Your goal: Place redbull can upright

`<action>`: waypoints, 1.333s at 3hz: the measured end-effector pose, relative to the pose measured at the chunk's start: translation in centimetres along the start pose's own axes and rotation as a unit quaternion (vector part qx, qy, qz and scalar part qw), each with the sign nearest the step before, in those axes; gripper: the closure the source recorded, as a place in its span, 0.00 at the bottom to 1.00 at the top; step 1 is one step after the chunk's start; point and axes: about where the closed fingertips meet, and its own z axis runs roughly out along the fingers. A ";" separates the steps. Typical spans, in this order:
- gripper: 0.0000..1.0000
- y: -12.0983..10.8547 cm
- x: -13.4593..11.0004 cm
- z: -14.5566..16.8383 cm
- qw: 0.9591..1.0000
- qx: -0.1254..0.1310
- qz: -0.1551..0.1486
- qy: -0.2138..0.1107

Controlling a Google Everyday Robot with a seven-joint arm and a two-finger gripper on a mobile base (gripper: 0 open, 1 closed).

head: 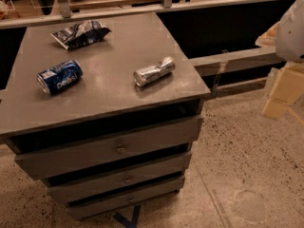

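Note:
The redbull can is slim and silver. It lies on its side on the grey cabinet top, right of the middle, with one end toward the front left and the other toward the back right. My gripper hangs at the right edge of the view, off the cabinet and over the floor. It is well to the right of the can, holds nothing that shows, and is partly cut off by the frame. The white arm is above it.
A fat blue Pepsi can lies on its side at the cabinet's left. A dark chip bag lies at the back left. The cabinet has several part-open drawers below. A ledge runs behind on the right. The floor is speckled.

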 end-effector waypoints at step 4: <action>0.00 -7.3 -7.1 2.5 0.987 -0.037 -0.154 -0.023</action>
